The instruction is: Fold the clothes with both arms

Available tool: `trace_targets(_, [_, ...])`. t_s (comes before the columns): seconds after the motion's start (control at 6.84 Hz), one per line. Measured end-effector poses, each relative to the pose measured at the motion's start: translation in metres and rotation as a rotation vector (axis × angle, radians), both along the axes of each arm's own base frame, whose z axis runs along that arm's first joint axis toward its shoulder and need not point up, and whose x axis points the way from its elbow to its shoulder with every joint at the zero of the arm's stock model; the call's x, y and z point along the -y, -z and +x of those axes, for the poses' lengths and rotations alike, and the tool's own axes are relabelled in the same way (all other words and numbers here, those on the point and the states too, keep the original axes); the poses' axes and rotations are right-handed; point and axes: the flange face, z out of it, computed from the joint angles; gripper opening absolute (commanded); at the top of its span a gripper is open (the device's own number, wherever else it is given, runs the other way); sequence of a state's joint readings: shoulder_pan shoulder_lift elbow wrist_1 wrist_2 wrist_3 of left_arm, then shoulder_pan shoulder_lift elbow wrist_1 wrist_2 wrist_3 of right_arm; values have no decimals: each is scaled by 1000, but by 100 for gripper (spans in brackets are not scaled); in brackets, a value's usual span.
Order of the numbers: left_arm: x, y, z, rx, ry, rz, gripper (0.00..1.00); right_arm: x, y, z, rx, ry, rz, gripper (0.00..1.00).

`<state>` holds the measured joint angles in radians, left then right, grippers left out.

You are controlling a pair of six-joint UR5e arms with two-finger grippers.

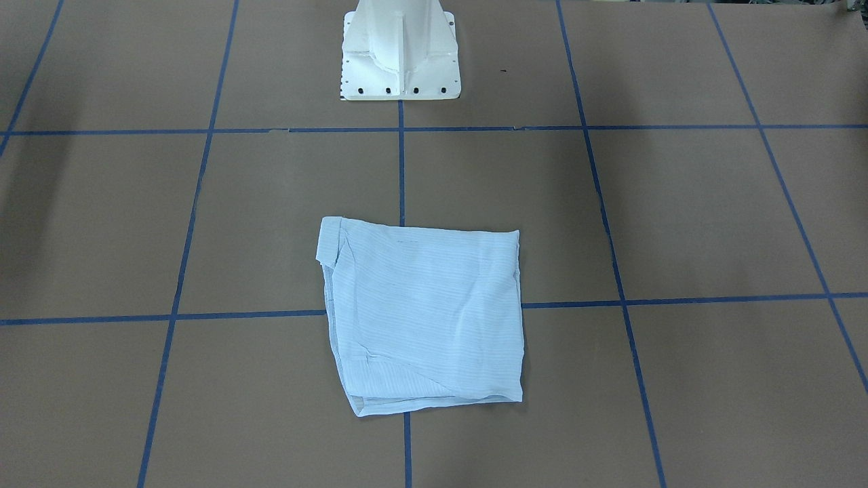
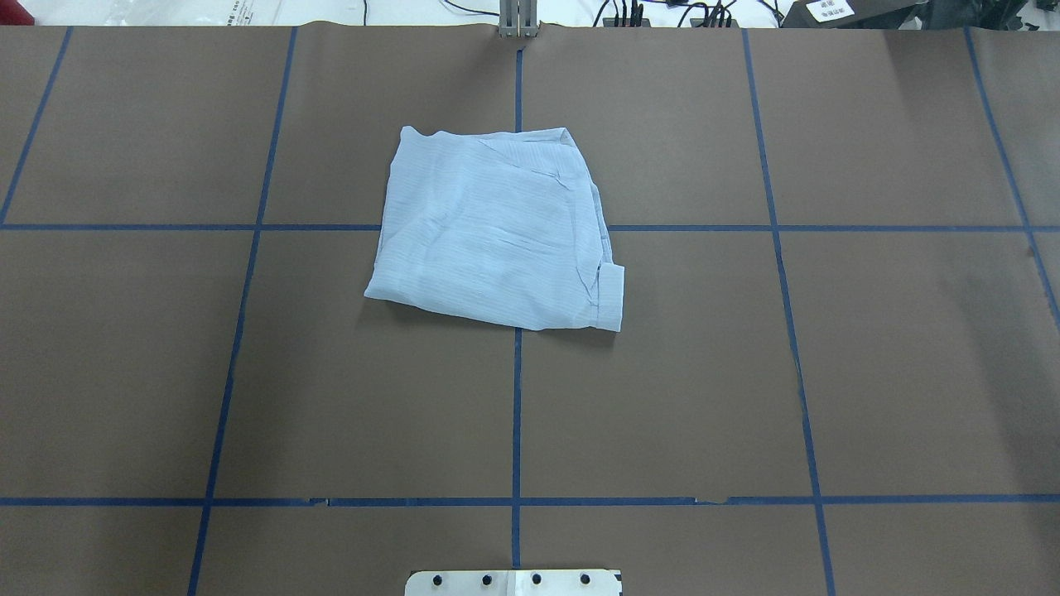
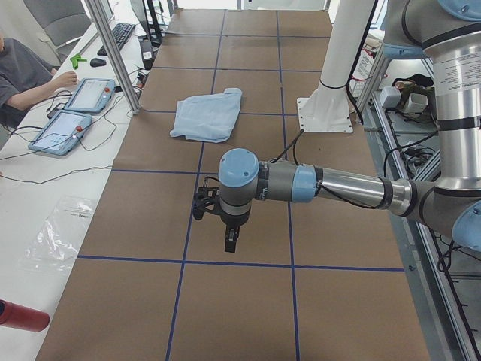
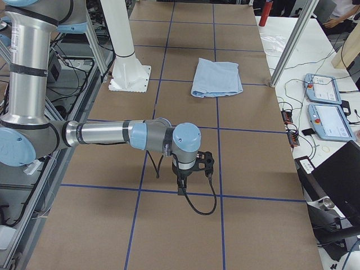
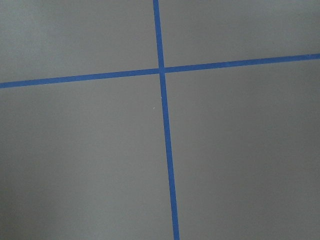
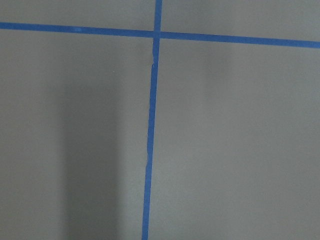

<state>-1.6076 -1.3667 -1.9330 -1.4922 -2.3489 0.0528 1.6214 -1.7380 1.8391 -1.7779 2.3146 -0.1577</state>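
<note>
- One pale-blue striped shirt [image 2: 493, 232] lies folded into a flat, nearly square packet on the brown paper-covered table [image 2: 869, 372]. It sits in the middle of the table's width, on the half away from the white pedestal base [image 1: 400, 61].
- No side of the packet is clearly longer than the other, so it has no marked long axis. Its edges sit slightly skewed to the blue tape lines [image 2: 240, 331], and it covers one crossing of them.
- A narrow folded band [image 2: 610, 296], cuff-like, sticks out at the corner nearest the robot on its right side. The opposite far edge shows layered folds.
- The fabric is thin and crinkled, with fine stripes and a few creases across the top layer.
- The left arm [image 3: 338, 184] reaches out level over bare table, and the left gripper [image 3: 229, 241] points down, well apart from the shirt. I cannot tell how its fingers stand.
- The right arm [image 4: 112, 134] reaches out the same way, and the right gripper [image 4: 183, 185] hangs above bare table, also far from the shirt. Its finger spread cannot be judged either.
- Both wrist views show only brown surface and crossing tape.
</note>
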Motion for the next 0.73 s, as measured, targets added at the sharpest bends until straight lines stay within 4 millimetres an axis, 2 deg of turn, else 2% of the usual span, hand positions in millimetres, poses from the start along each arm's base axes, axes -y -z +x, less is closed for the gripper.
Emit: trace_targets(0.73, [-2, -9, 0, 0, -1, -19, 100, 0, 0, 0, -1, -2, -3, 100])
